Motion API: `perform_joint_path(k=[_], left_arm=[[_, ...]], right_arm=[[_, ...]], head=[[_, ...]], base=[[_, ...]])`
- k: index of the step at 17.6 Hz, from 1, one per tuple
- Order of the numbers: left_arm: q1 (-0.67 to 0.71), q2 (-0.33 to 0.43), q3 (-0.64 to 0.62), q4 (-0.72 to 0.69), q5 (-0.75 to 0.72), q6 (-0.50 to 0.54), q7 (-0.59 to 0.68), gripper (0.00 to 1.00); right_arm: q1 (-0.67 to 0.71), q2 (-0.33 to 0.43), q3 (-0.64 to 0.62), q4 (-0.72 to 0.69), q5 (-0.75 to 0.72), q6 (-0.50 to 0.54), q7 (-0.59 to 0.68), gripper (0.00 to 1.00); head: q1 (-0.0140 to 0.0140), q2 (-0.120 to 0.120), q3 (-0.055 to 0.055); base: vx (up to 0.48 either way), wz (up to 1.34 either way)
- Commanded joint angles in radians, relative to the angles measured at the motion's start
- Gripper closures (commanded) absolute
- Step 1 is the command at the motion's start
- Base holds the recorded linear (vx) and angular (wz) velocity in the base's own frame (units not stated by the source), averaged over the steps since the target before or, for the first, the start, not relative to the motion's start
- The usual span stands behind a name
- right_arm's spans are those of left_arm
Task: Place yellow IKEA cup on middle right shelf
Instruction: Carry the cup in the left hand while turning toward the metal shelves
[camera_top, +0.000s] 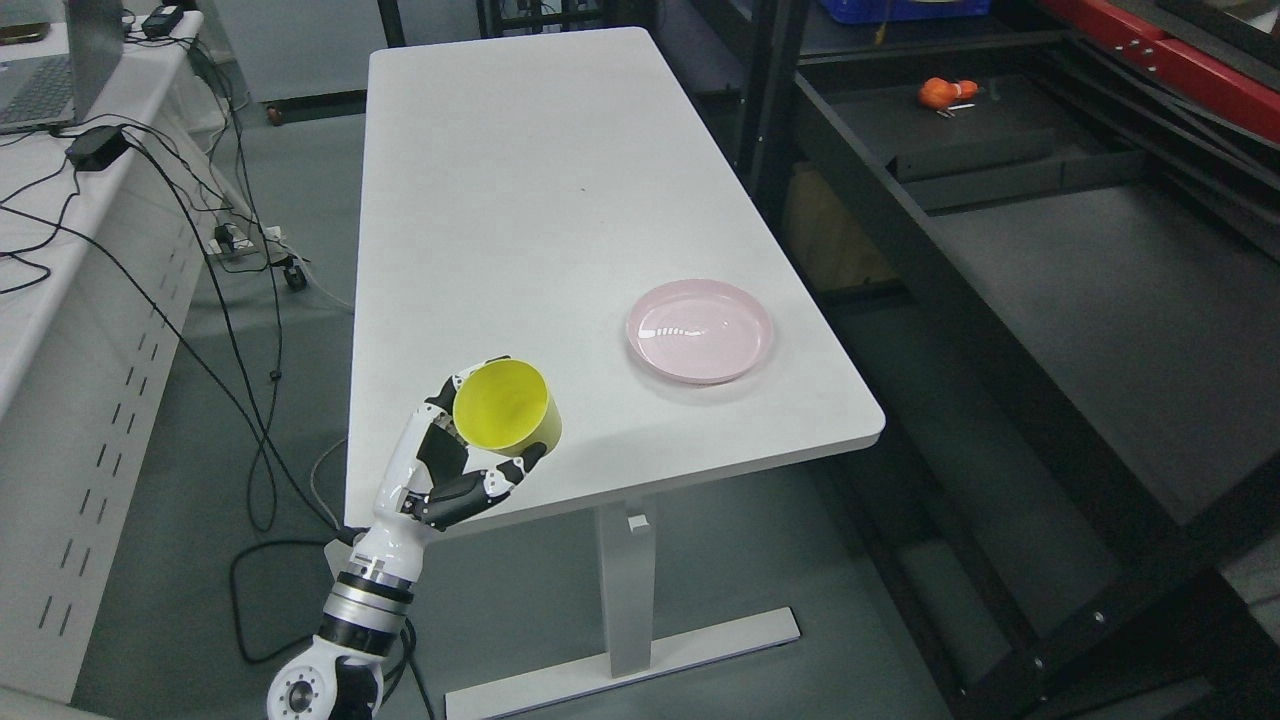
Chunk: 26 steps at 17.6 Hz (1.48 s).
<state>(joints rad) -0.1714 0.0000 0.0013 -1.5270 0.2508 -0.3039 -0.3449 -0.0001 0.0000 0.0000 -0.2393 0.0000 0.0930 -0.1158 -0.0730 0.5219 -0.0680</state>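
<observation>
Left hand (470, 465) grasps the small yellow plastic cup (505, 407), fingers wrapped around its lower wall, mouth tilted up toward the camera. Cup is held over the near corner of the white rectangular table (520, 180), apparently lifted clear of it. Round pink plastic plate (699, 330) sits to the hand's right, well apart. Dark metal shelf unit (1050, 260) stands further right, beyond the table edge. Judgement: pickup done; carry to the shelf and release remain. Right arm not visible.
</observation>
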Motion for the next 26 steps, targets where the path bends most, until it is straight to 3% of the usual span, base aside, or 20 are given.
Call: perform_joint_path(k=[1,20,26], left_arm=[[0.006,0.017,0.009,-0.061,0.001,0.0,0.003,0.99],[-0.002,0.017,-0.072,-0.081,0.001,-0.02,0.003,0.99],[-0.052,0.017,-0.203,-0.081,0.001,-0.075,0.007,0.99]], right_arm=[[0.014,-0.017,0.017,0.0,-0.025,0.001,-0.001,0.01],[0.014,-0.017,0.017,0.0,-0.025,0.001,-0.001,0.01],[0.014,-0.017,0.017,0.0,-0.025,0.001,-0.001,0.01]], head=[[0.0,0.0,0.0],[0.0,0.0,0.0],[0.0,0.0,0.0]], base=[[-0.271,-0.53],[-0.242,-0.7],[-0.102,-0.75]])
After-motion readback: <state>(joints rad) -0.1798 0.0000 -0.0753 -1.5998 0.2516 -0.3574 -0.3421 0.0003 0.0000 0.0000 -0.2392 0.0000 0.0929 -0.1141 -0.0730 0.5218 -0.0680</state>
